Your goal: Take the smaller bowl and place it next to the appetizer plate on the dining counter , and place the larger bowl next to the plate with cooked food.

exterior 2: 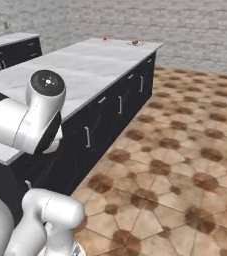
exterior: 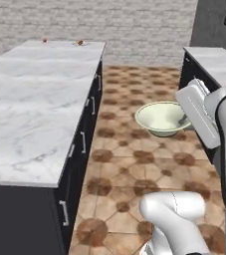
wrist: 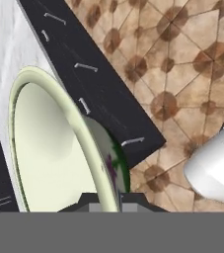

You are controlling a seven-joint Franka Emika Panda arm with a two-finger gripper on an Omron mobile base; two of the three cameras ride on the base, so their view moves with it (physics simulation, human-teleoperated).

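We see the small shallow bowl [exterior: 162, 118], pale cream-green inside with a flared rim, held up in the air above the brown patterned tile floor [exterior: 134, 164], in the aisle to the right of the long dining table [exterior: 30, 104] with the white grey-veined marble top and dark base. The bowl sits roughly level, its open side up, against the white hand of the arm [exterior: 199, 117], which reaches in from the bowl's right.

From the hand camera, the same bowl [wrist: 49, 143] shows edge-on: the thin rim runs down between the two small dark fingertips of the jaws [wrist: 106, 205], one on the pale inner side and one on the darker green outer wall, so the jaws are closed on the rim of the bowl. Beyond the bowl in that view lie the dark drawer fronts with pale handles of the table [wrist: 98, 94] and the tile floor.

At the far end of the marble table, well away from the bowl, we make out a small flat plate with a red-orange piece [exterior: 79, 43] and, near it toward the left corner, a small reddish item [exterior: 45, 40]; both are too small to describe further. From the right base camera the same two spots show at the far end of the table [exterior 2: 80, 65]: the plate [exterior 2: 134, 43] and the reddish item [exterior 2: 105, 38].
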